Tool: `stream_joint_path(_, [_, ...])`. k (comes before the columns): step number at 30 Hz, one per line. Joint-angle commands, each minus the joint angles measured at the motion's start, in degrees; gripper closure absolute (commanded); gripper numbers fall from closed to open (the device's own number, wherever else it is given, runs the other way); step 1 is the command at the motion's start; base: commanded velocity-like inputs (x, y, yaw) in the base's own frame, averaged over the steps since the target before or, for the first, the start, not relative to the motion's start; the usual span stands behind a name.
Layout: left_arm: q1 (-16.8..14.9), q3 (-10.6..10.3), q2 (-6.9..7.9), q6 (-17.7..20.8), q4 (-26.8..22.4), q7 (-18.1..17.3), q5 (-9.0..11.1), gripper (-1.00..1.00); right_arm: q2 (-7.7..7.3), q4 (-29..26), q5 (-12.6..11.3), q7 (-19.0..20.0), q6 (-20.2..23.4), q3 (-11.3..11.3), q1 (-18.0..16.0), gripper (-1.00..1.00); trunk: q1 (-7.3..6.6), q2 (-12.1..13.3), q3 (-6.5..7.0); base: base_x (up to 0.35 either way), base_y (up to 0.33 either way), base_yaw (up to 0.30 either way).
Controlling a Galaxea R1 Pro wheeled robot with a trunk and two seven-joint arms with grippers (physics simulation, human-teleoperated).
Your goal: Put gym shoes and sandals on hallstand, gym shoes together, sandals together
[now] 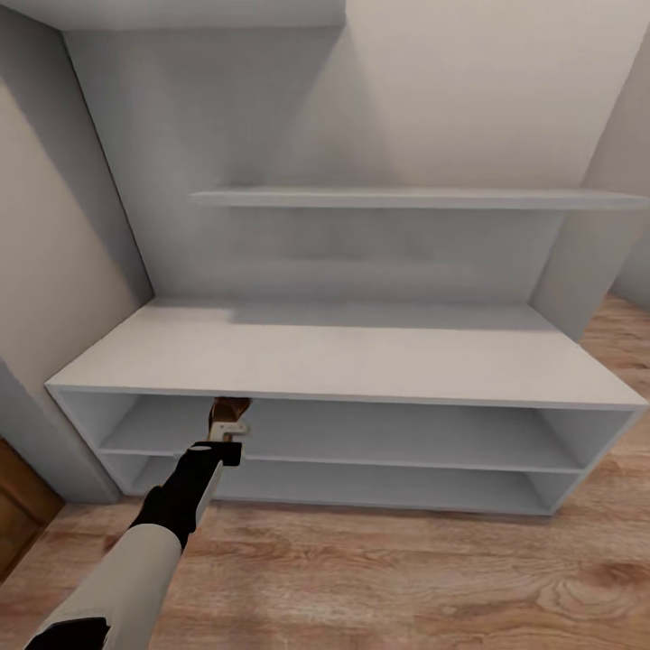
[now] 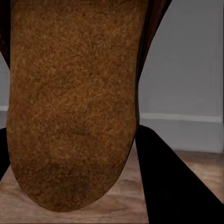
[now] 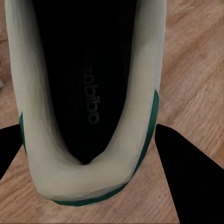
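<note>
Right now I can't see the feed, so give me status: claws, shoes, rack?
Left claw shut on sandal, at hallstand upper shelf opening. Right claw shut on gym shoe, above corridor floor.

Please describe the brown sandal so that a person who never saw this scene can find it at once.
Look at the pale grey hallstand against the wall, then at its upper open shelf level near the left end. There the left gripper holds the sandal at the shelf's front edge. It is the one brown thing against the pale shelves, and its rough brown sole faces the wrist camera.
</note>
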Motion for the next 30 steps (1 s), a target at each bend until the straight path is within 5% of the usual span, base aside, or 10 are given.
stream_joint_path(1, [0.0, 0.3, -0.07, 0.3, -0.1, -0.3, -0.8, 1.00, 0.00, 0.1, -0.4, 0.5, -0.1, -0.2, -0.1, 1.00, 0.02, 0.0, -0.05, 0.325, -0.066, 0.000])
stream_joint_path(12, [0.0, 0.3, -0.07, 0.3, -0.2, -0.3, -0.8, 1.00, 0.00, 0.1, -0.4, 0.5, -0.1, -0.2, -0.1, 1.00, 0.02, 0.0, -0.05, 0.278, -0.014, 0.000])
stream_joint_path(30, [0.2, 0.2, -0.09, 0.1, -0.2, -0.2, -0.8, 1.00, 0.00, 0.1, -0.4, 0.5, -0.1, -0.2, 0.0, 1.00, 0.02, 0.0, -0.05, 0.024, 0.000, 0.000])
